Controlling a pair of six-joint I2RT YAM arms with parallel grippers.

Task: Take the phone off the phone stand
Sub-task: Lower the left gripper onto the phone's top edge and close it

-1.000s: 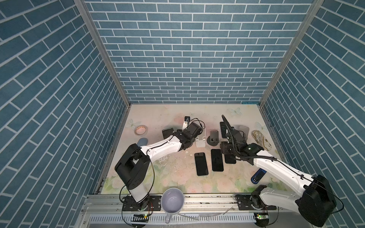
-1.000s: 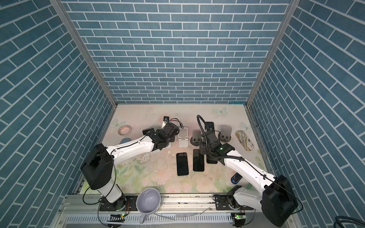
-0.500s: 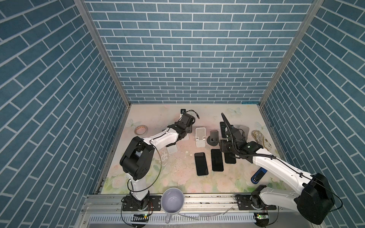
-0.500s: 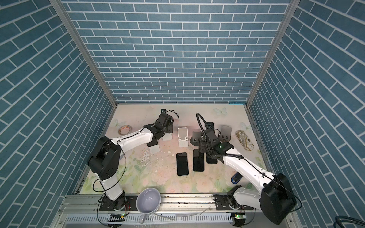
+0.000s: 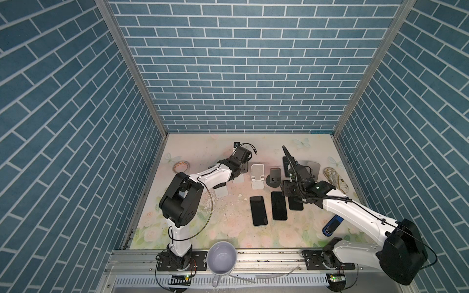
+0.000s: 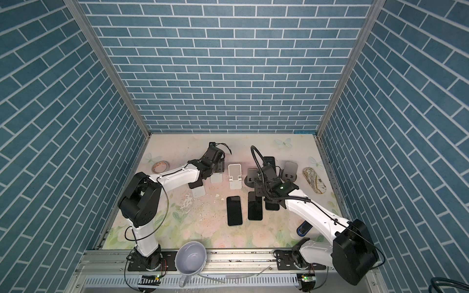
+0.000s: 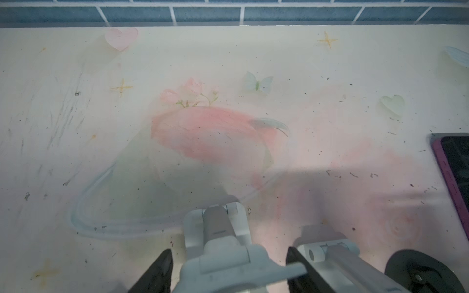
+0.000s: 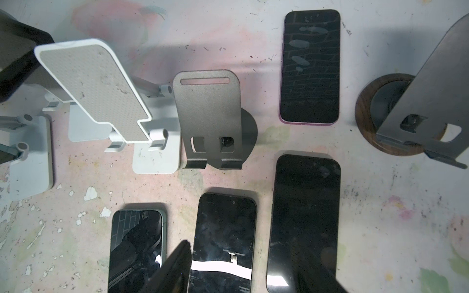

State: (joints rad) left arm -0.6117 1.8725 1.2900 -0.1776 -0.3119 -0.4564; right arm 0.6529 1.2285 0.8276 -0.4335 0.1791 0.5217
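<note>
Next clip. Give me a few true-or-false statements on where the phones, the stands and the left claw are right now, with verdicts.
1. The white stand beside the grey stand holds a phone. False: its rest is bare.
2. The purple-edged phone lies flat on the table, screen up. True.
3. The mug stands on the table. False: it sits on the front rail.
4. The left claw has a finger on each side of another white stand. True.
5. The wooden-based stand carries no phone. True.
</note>
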